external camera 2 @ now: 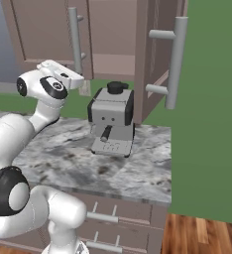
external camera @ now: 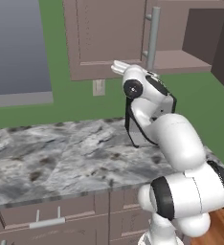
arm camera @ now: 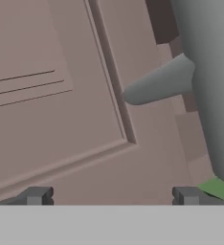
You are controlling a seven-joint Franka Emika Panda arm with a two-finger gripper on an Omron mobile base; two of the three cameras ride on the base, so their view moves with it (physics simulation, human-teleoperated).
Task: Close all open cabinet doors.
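Note:
Two mauve-brown cabinet doors hang on the wall cabinet above the counter. The left door (external camera: pixel 104 33) lies across the cabinet front, its silver bar handle (external camera: pixel 153 38) at its right edge. The right door (external camera 2: pixel 155 54) is swung out wide towards me, handle (external camera 2: pixel 176 62) facing out, and the cabinet's inside (external camera: pixel 181 60) is bare. My gripper (arm camera: pixel 112 196) is open with nothing between its fingertips (arm camera: pixel 37 195). It points at the left door's lower panel (arm camera: pixel 51 95), very close, just left of the handle (arm camera: pixel 209 86). The hand (external camera: pixel 117 67) sits at that door's lower edge.
A grey coffee machine (external camera 2: pixel 112 126) stands on the marble counter (external camera: pixel 61 158) under the open cabinet, near the right door. Drawer fronts (external camera: pixel 47 215) with short handles run below the counter. A window (external camera: pixel 18 48) is on the left; the green wall (external camera 2: pixel 207 124) ends the counter on the right.

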